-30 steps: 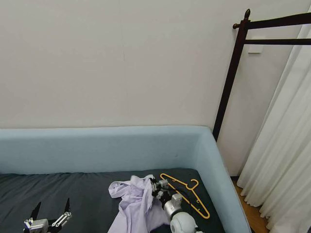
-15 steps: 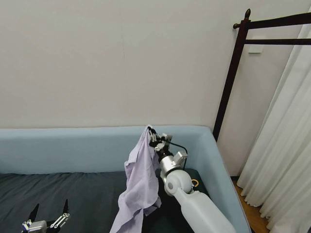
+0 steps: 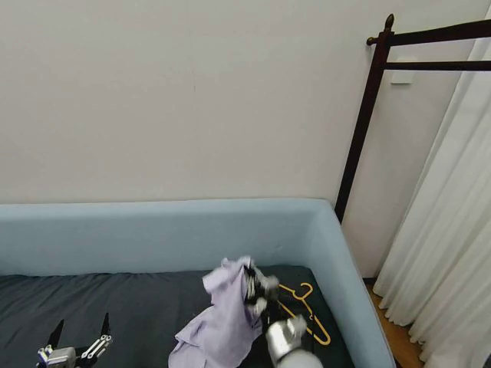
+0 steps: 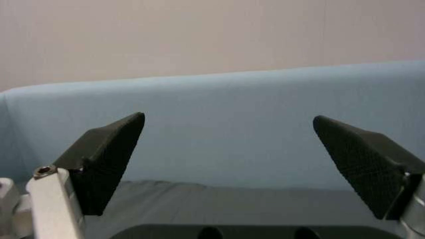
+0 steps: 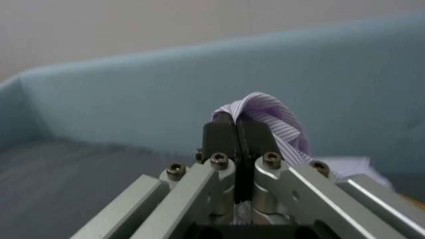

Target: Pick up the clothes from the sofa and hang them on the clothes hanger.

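The right tool is clamped on a fold of the lilac striped shirt. It holds the shirt bunched just above the sofa seat, beside the yellow hanger. The left tool hovers low over the seat, its fingers wide apart. The pinch takes only a thin ridge of cloth — it could slip free on the lift, or the trailing hem could catch the hanger and drag it along toward the wooden rack.

Soft, even indoor light
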You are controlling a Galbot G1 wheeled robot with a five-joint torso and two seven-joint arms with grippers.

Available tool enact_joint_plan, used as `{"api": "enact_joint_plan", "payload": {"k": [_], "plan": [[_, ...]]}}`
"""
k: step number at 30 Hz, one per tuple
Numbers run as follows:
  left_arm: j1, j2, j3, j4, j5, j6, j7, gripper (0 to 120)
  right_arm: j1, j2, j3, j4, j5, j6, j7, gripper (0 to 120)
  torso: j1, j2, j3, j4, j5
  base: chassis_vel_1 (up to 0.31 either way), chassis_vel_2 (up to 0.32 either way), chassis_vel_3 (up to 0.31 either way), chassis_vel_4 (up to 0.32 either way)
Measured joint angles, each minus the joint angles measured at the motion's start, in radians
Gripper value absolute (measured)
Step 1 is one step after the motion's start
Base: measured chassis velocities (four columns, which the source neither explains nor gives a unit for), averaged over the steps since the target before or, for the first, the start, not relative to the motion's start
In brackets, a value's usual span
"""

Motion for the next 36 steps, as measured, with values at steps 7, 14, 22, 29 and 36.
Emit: {"api": "enact_joint_plan", "payload": {"k": [7, 14, 22, 29, 36], "plan": [[0.003, 0.001, 0.004, -0.011, 0.012, 0.007, 0.0, 100, -0.024, 0.056, -0.074, -0.109, 0.081, -0.145, 0.008, 0, 0.0, 0.0, 0.0, 0.0002, -0.0002, 0.0, 0.0, 0.0, 0.0], [0.021, 0.005, -0.035, -0.017, 0.009, -0.001, -0.002, 100, -0.022, 0.028, -0.102, 0.012, 0.246, -0.451, 0.116, 19, 0.0, 0.0, 0.0, -0.0001, 0.0012, 0.0, 0.0, 0.0, 0.0], [0.023, -0.016, -0.041, -0.007, 0.016, -0.012, -0.002, 100, 0.023, -0.037, -0.053, 0.121, 0.327, -0.423, 0.003, 46, 0.0, 0.0, 0.0, -0.0003, 0.0003, 0.0, 0.0, 0.0, 0.0], [0.023, -0.033, -0.038, -0.018, 0.033, -0.011, -0.002, 100, 0.154, -0.039, 0.043, -0.039, 0.212, -0.339, -0.118, 69, 0.0, 0.0, 0.0, -0.0002, -0.0001, 0.0, 0.0, 0.0, 0.0], [0.057, -0.059, -0.049, -0.036, 0.05, -0.017, -0.002, 100, 0.438, 0.069, 0.157, -0.583, 0.067, -0.234, -0.269, 96, 0.0, 0.0, 0.001, -0.0001, -0.0002, 0.0, 0.0, 0.0, 0.0]]}}
